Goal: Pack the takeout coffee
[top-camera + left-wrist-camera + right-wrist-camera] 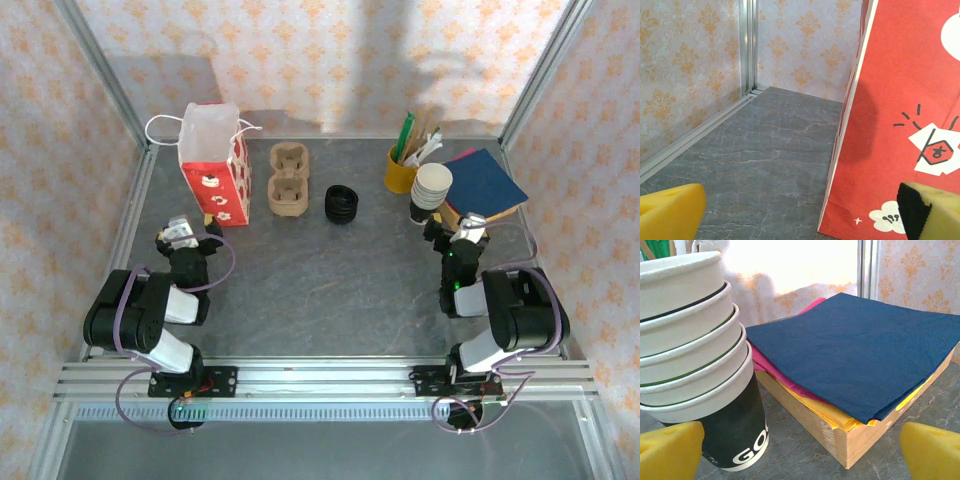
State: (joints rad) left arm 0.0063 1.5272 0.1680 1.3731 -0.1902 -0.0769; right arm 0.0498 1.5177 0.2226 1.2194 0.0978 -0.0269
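Both stand released: left gripper (pixel 183 232), right gripper (pixel 468 225). Stacked paper cups (pixel 690 350) look light and crushable; pinch the dark wall gently.

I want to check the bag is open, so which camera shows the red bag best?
Top external: the whole red bag stands there, top open, handles visible. Left wrist shows its printed side close up, cropped.

lab robot cell: aluminium frame (pixel 320 372), wallpapered panels (pixel 330 60), grey tabletop (pixel 330 280)

Overhead rear view, two close wrist views
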